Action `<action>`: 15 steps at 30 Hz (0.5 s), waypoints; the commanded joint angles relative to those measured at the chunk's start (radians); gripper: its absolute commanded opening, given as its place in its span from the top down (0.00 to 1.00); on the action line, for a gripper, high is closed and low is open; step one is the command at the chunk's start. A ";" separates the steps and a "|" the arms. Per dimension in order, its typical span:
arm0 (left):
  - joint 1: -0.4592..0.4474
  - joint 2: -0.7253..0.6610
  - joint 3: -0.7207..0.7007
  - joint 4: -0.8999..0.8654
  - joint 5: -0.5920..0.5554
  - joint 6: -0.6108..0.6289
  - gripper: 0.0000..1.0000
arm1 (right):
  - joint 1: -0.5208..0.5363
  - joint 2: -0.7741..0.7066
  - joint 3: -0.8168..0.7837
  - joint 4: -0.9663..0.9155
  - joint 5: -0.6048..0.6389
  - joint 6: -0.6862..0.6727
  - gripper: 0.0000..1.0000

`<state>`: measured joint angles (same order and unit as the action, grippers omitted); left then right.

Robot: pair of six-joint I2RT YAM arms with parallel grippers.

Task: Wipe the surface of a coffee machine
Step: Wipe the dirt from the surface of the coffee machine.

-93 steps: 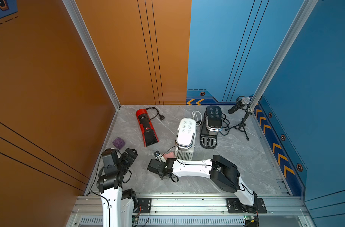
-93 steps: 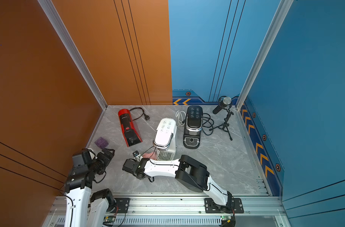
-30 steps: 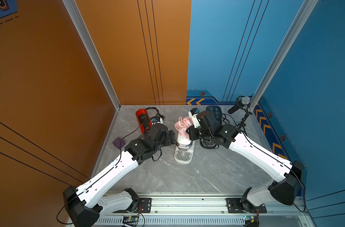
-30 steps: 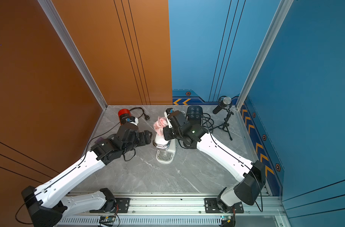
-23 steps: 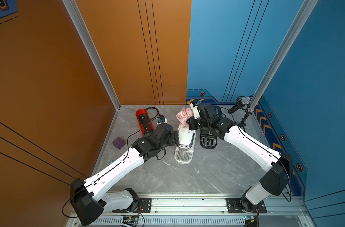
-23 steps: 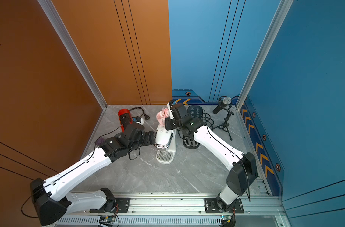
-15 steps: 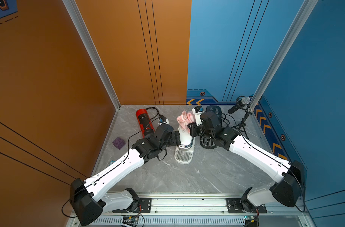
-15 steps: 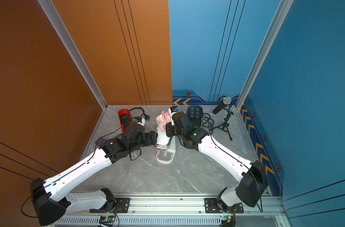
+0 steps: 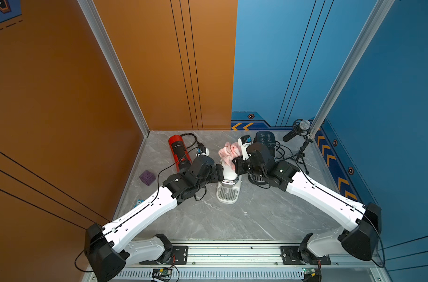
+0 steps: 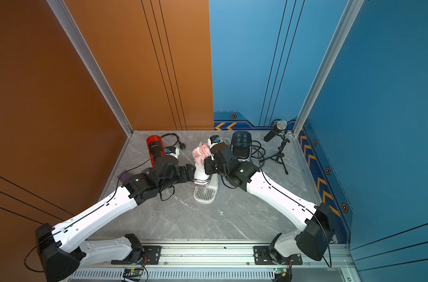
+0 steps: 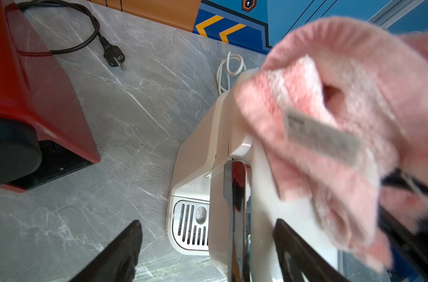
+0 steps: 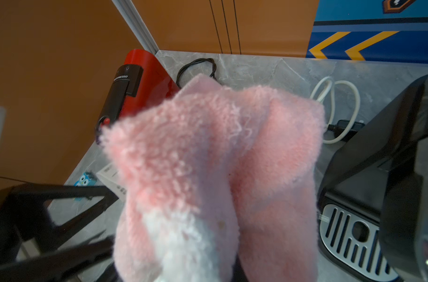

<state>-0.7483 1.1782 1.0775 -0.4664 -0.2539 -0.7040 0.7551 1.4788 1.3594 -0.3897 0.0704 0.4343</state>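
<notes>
**A:** What's new at the white coffee machine (image 9: 229, 174)?

**B:** It stands mid-frame in both top views, on the grey counter (image 9: 257, 214). Within the last second the pink cloth (image 9: 229, 151) has run up to the machine's far end. It now lies back on the rear of the top. I judge that to be one wiping pass, with the front and sides probably still to do.

**A:** And the right hand (image 9: 235, 163)?

**B:** It is clamped tight on the cloth, holding it on the top from the right of the frame.

**A:** The left hand (image 9: 218, 171)?

**B:** It has closed in from the left and is just beside the machine's flank, jaws wide. In the left wrist view its fingers (image 11: 125, 251) straddle the machine's head. One is clear over bare counter, so it grips nothing. Whether the other touches, I cannot tell.

**A:** The neighbours?

**B:** The red coffee machine (image 9: 178, 150) is at upper left and the black coffee machine (image 9: 264, 139) at upper right. The cloth is on neither.
</notes>
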 commanded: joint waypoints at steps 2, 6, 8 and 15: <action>-0.010 -0.026 -0.016 -0.007 0.003 0.003 0.15 | -0.089 0.124 -0.020 -0.112 -0.002 -0.029 1.00; -0.003 -0.025 -0.016 -0.008 0.008 0.007 0.15 | -0.095 0.107 -0.070 -0.098 -0.029 -0.016 1.00; 0.005 -0.025 -0.016 -0.008 0.008 0.011 0.15 | -0.065 0.070 -0.107 -0.095 -0.030 -0.007 1.00; 0.044 -0.039 -0.037 -0.008 0.020 0.016 0.15 | 0.123 -0.111 -0.233 -0.133 0.084 0.059 1.00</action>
<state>-0.7242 1.1629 1.0618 -0.4667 -0.2520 -0.7033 0.8009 1.3796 1.2068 -0.2691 0.1463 0.4515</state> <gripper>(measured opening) 0.853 0.100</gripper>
